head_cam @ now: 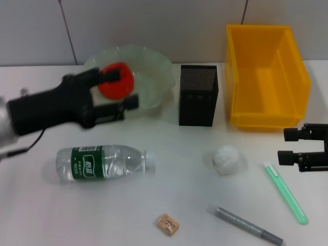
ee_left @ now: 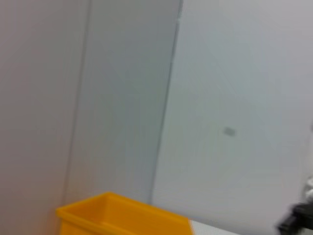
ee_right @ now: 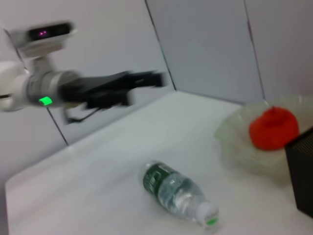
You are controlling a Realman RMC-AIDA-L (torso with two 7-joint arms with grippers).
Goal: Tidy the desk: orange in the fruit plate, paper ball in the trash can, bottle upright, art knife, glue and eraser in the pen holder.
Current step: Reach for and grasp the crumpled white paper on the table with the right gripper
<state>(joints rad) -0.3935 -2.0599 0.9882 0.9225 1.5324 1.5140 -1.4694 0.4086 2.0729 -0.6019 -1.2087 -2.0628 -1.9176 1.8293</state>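
The orange (head_cam: 117,84) (ee_right: 274,128) rests in the pale green fruit plate (head_cam: 154,66) (ee_right: 234,142). My left gripper (head_cam: 119,88) (ee_right: 146,81) hangs open, raised off the plate and holding nothing. The bottle (head_cam: 105,163) (ee_right: 178,193) lies on its side at the front left. The paper ball (head_cam: 226,160) sits before the black mesh pen holder (head_cam: 199,95), with the yellow trash can (head_cam: 266,77) (ee_left: 122,215) behind at the right. The eraser (head_cam: 168,224), a grey pen-shaped glue (head_cam: 244,224) and a slim green art knife (head_cam: 285,192) lie near the front. My right gripper (head_cam: 288,146) is open at the right edge.
A pale wall runs close behind the plate, pen holder and trash can. The green art knife lies just below and left of the right gripper. Bare white table lies between the bottle and the paper ball.
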